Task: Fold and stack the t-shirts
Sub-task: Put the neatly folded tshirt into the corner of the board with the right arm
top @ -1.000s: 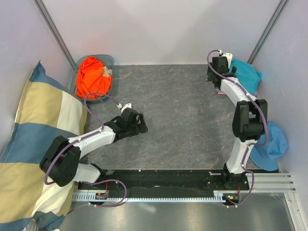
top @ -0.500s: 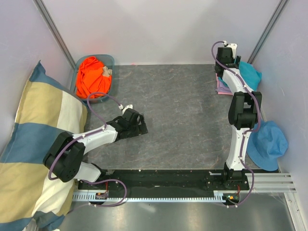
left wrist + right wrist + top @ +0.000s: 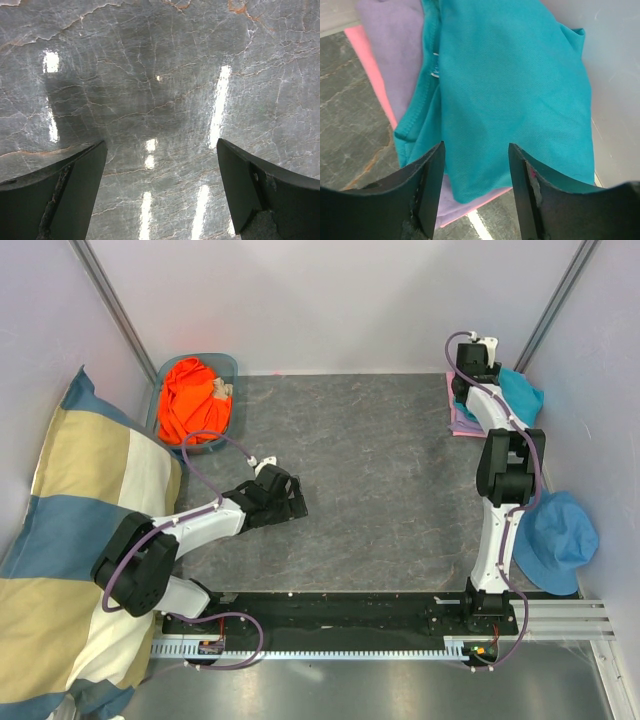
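A teal t-shirt (image 3: 510, 90) lies on top of a lavender t-shirt (image 3: 400, 50) and a pink t-shirt (image 3: 370, 70), stacked at the table's far right corner against the wall. My right gripper (image 3: 476, 147) hovers just over the teal t-shirt (image 3: 520, 392), jaws partly apart with the cloth showing between them, nothing pinched. In the top view the right gripper (image 3: 472, 365) sits at the stack's left edge. An orange t-shirt (image 3: 192, 398) lies crumpled in a basket at the far left. My left gripper (image 3: 161, 145) is open over bare table, left of centre (image 3: 293, 502).
A blue-grey basket (image 3: 230, 365) holds the orange t-shirt. A big checked pillow (image 3: 70, 510) leans along the left wall. A blue bucket hat (image 3: 560, 540) lies by the right wall, beside the right arm. White walls close in on three sides.
The right arm has swung right and farther back, bringing its gripper over the shirt stack, and its jaws have narrowed. The left arm has barely moved.
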